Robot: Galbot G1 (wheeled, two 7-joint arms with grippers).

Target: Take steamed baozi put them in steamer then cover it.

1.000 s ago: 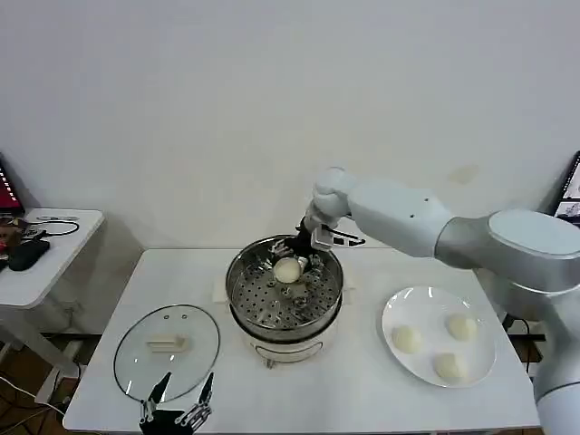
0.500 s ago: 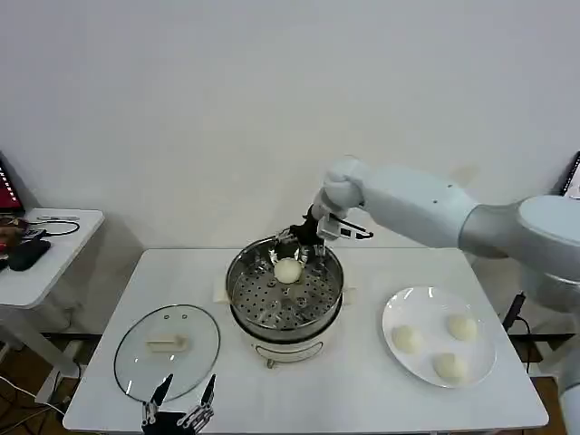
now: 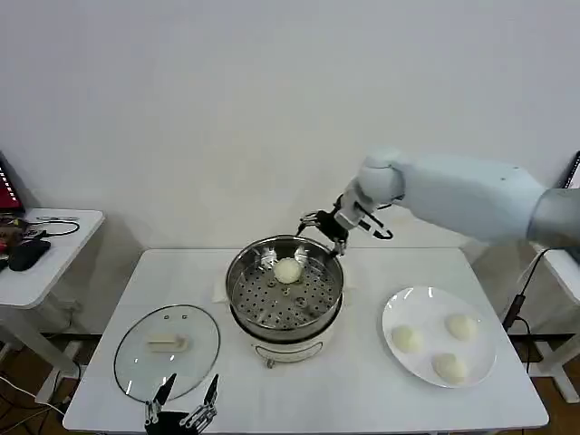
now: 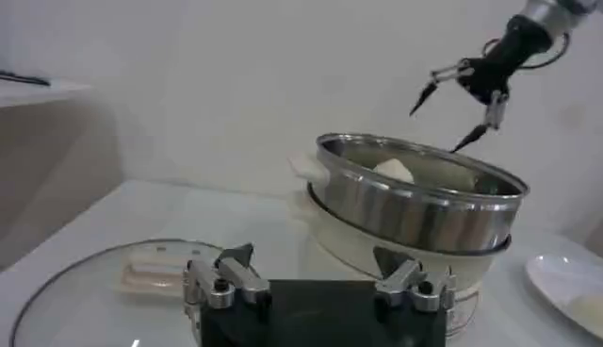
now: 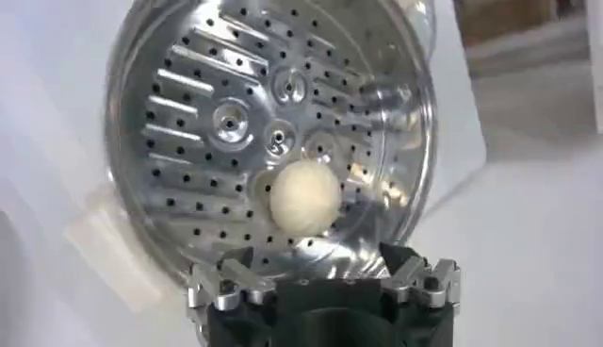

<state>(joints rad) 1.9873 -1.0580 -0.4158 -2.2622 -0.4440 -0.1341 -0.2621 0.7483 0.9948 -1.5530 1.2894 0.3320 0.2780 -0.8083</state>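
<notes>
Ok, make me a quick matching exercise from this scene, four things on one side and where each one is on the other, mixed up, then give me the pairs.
Things:
1. cover
2. single baozi
3. three baozi
4. right end effector

Places:
A. on the white plate
B. in the air, over the far rim of the steamer
C. flat on the table, on the robot's left of the steamer
D. on the steamer's perforated floor

Pairs: 1-C, 2-D, 3-A, 4-B
</notes>
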